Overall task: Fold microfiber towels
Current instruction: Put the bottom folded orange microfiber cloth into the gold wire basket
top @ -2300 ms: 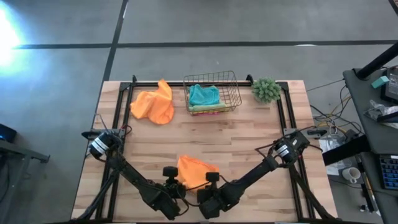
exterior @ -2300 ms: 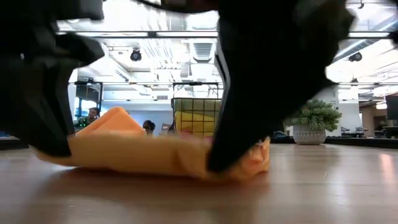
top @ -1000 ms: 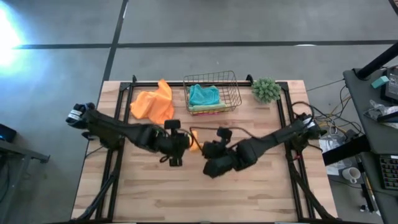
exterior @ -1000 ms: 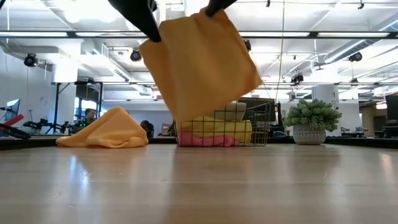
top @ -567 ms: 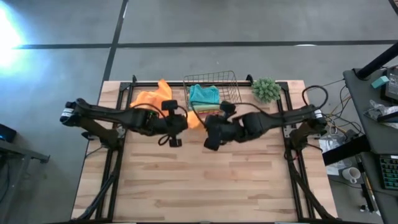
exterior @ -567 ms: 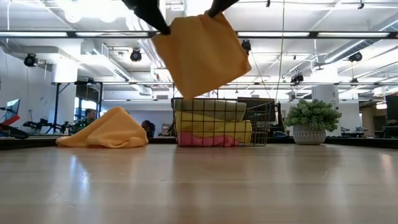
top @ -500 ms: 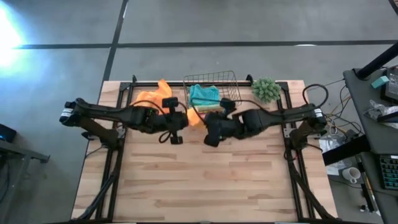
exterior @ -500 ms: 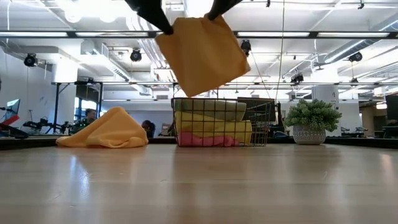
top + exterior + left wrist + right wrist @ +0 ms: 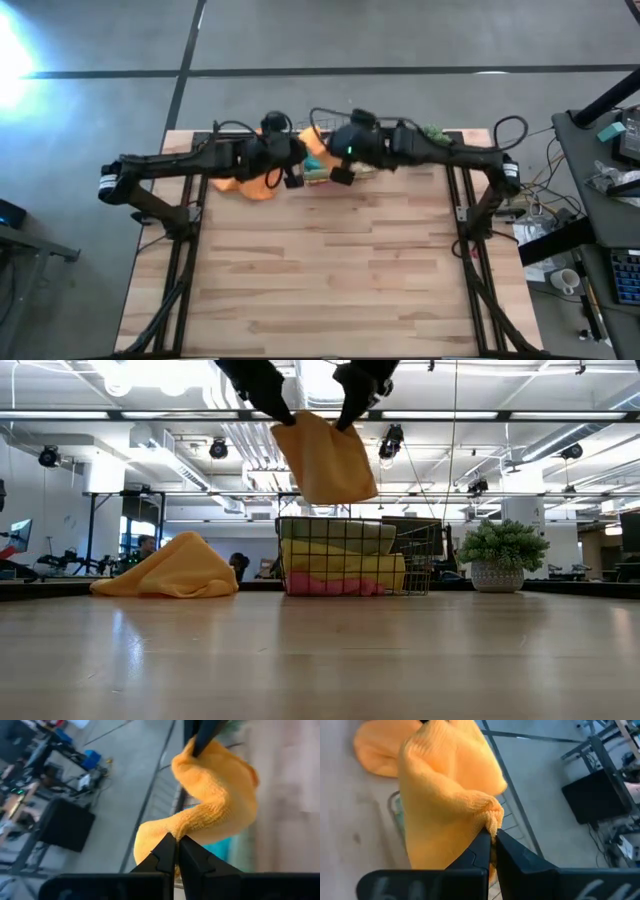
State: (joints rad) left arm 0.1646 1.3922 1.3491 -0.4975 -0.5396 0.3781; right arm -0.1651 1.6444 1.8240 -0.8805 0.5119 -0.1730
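A wire basket (image 9: 355, 556) is set at the far edge of the table (image 9: 330, 270), and folded towels are stacked inside it: pink at the bottom, yellow above, a pale green one on top, with teal glimpsed from above. A small potted plant (image 9: 505, 555) stands just to the right of the basket, and a second orange towel (image 9: 168, 567) lies crumpled on the table to the basket's left. Much of the basket is hidden from above by the two arms.

An orange towel (image 9: 322, 455) is held in the air above the basket, clear of its rim. It hangs as a folded sheet, its top edge stretched between the two grippers and its long side tilted, the lower corner pointing down towards the basket's left half.

The left gripper (image 9: 176, 841) is pressed tight on one upper corner of the hanging towel. The right gripper (image 9: 491, 836) is pinched on the other upper corner.
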